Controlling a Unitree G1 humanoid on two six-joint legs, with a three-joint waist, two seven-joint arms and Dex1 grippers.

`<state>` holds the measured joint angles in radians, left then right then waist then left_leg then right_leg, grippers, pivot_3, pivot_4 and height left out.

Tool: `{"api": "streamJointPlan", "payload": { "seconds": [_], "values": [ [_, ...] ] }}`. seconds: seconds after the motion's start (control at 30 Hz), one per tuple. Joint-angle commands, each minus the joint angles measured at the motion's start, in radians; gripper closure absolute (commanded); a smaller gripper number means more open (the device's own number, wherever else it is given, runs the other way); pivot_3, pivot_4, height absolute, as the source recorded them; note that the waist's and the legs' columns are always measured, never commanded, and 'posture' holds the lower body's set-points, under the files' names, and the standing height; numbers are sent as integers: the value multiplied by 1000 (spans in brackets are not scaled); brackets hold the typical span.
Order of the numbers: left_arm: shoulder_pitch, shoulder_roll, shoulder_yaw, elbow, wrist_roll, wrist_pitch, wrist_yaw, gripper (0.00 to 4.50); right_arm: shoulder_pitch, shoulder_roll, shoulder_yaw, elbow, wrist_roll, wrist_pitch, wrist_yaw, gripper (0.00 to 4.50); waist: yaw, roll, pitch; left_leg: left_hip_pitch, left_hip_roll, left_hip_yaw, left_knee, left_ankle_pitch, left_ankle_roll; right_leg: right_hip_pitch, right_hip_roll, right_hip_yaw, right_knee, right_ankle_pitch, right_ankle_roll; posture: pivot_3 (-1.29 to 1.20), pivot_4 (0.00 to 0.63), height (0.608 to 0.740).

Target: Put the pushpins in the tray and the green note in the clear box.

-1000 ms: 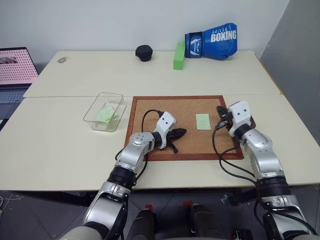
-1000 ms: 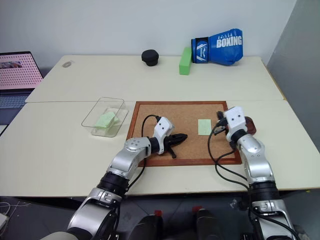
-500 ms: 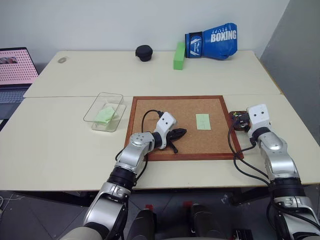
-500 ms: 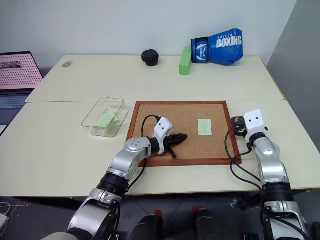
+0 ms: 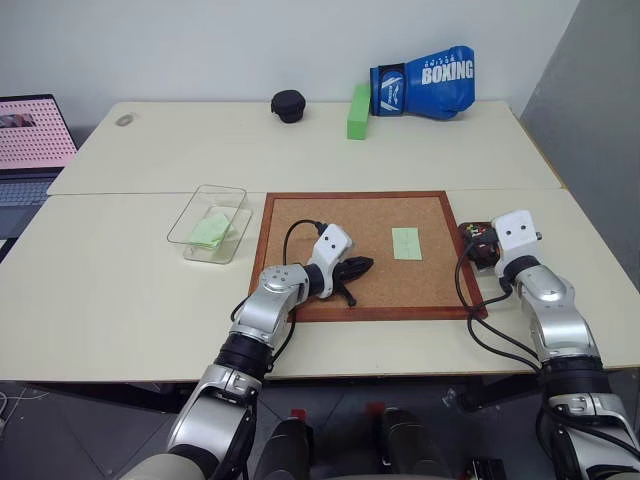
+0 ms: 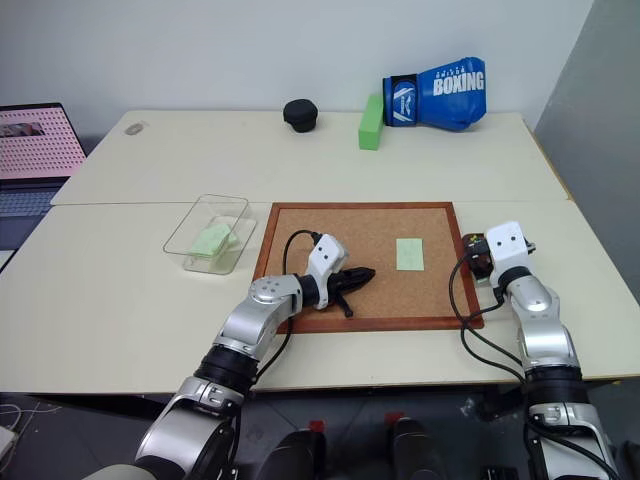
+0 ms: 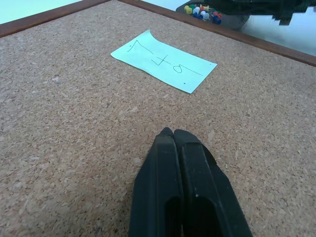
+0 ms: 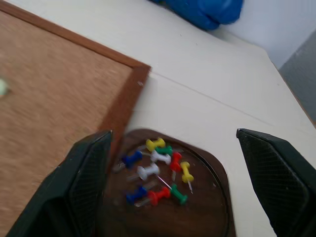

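A pale green note [image 5: 406, 243] with handwriting lies flat on the corkboard [image 5: 300, 225], ahead of my left gripper [image 7: 173, 133]. That gripper is shut, empty, and rests low on the cork. Another pale green paper [image 5: 212, 229] lies inside the clear box [image 5: 190, 222], left of the board. The small dark brown tray [image 8: 210, 200] sits just off the board's right edge. Several pushpins [image 8: 159, 170] in yellow, red, blue, green and white lie in it. My right gripper [image 8: 173, 132] hovers over the tray, open, its fingers [image 8: 84, 187] straddling the pins without touching them.
At the table's far side are a bright green block [image 5: 358, 110], a blue boxing glove [image 5: 425, 80] and a black round object [image 5: 288, 105]. A laptop [image 5: 30, 140] sits at the far left. The table's right edge runs well clear of the tray.
My right gripper has swung right, from the corkboard's right edge to above the tray, where it stands open. The left gripper and the note on the board have not moved.
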<state>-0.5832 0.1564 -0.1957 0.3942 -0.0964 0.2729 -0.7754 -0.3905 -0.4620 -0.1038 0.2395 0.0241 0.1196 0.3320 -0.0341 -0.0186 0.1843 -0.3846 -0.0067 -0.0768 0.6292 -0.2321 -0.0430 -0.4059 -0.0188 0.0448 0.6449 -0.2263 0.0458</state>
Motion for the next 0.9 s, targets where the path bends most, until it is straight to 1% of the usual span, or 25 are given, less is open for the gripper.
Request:
{"api": "streamJointPlan", "payload": {
  "seconds": [0.03, 0.2, 0.27, 0.3, 0.33, 0.37, 0.43, 0.5, 0.53, 0.57, 0.63, 0.67, 0.7, 0.83, 0.9],
  "values": [
    [-14, 9, -7, -8, -3, 3, -17, 4500, 7, 9, -11, -113, 132, 33, 140, 235, 0, 0, 0, 0, 0, 0, 0, 0, 0, 0, 0, 0, 0, 0, 0, 0, 150, 740],
    [-69, 7, 34, -34, -54, 54, -34, 4500, -1, 22, 17, -131, 191, 100, 219, 235, 0, -1, 1, -1, 0, 0, 0, 0, 0, 0, 0, -1, 0, 0, 0, 0, 150, 740],
    [-100, 6, 56, -47, -85, 87, -47, 4106, -13, 27, 42, -111, 194, 109, 257, 221, 0, -1, 1, -1, 0, 0, 0, 0, 0, 0, 0, -1, 0, 0, 0, 0, 150, 740],
    [-110, 8, 62, -51, -98, 100, -58, 4009, -22, 30, 48, -99, 196, 114, 270, 221, 0, -1, 1, -1, 0, 0, 0, 0, 0, -1, 0, -1, 0, 0, 0, 0, 150, 740],
    [-119, 10, 64, -52, -105, 103, -65, 3739, -35, 31, 54, -81, 193, 110, 281, 221, 0, -1, 1, -1, 0, 0, 0, 0, 0, -1, 0, -1, 0, 0, 0, 0, 150, 740],
    [-125, 12, 65, -50, -107, 102, -70, 3620, -45, 32, 58, -67, 191, 107, 286, 221, -1, -1, 1, -1, 0, 0, 0, 0, 0, -1, 0, -1, 0, 0, 0, 0, 150, 740],
    [-133, 18, 59, -39, -102, 92, -79, 3135, -73, 34, 61, -29, 187, 99, 296, 221, -2, -1, 1, -1, 0, 0, 0, 0, 0, -1, 0, -1, 0, 0, 0, 0, 150, 740],
    [-136, 22, 55, -34, -99, 88, -86, 2801, -94, 37, 59, -4, 191, 99, 300, 221, -2, -1, 1, -1, 0, 0, 0, 0, 0, -1, 0, -1, 0, 0, 0, 0, 150, 740],
    [-138, 25, 53, -33, -99, 86, -90, 2504, -102, 38, 59, 5, 190, 97, 302, 221, -1, -1, 1, -1, 0, 0, 0, 0, 0, -1, 0, -1, 0, 0, 0, 0, 150, 740],
    [-140, 27, 51, -32, -98, 84, -94, 2382, -107, 38, 61, 12, 188, 93, 304, 221, -1, -1, 1, -1, 0, -1, 0, 0, 0, -1, 0, -1, 0, 0, 0, 0, 150, 740],
    [-152, 32, 51, -18, -93, 74, -103, 1912, -112, 39, 62, 19, 187, 90, 308, 221, 0, -1, 1, -1, 0, -1, 0, 0, 0, -1, 0, -1, 0, 0, 0, 0, 150, 740],
    [-160, 34, 51, -8, -90, 68, -106, 1773, -110, 39, 62, 15, 188, 91, 311, 221, 0, -1, 1, -2, 0, -1, 0, 0, 0, -1, 0, -1, 0, 0, 0, 0, 150, 740],
    [-173, 36, 51, 10, -85, 58, -108, 1536, -103, 37, 62, 1, 192, 96, 316, 221, 0, -1, 1, -2, 0, -1, 0, 0, 0, -1, 0, -1, 0, 0, 0, 0, 150, 740],
    [-228, 41, 50, 106, -69, 12, -126, 870, -48, 20, 69, -99, 210, 130, 342, 221, 1, -1, 1, -2, 0, -1, 0, 0, 0, -1, 0, -1, 0, 0, 0, 0, 150, 740],
    [-266, 37, 42, 193, -44, -41, -121, 438, -10, 9, 72, -160, 219, 155, 352, 221, 1, -1, 1, -2, 0, -1, 0, 0, 0, -1, 0, -1, -1, 0, 0, 0, 150, 740]
  ]
}}
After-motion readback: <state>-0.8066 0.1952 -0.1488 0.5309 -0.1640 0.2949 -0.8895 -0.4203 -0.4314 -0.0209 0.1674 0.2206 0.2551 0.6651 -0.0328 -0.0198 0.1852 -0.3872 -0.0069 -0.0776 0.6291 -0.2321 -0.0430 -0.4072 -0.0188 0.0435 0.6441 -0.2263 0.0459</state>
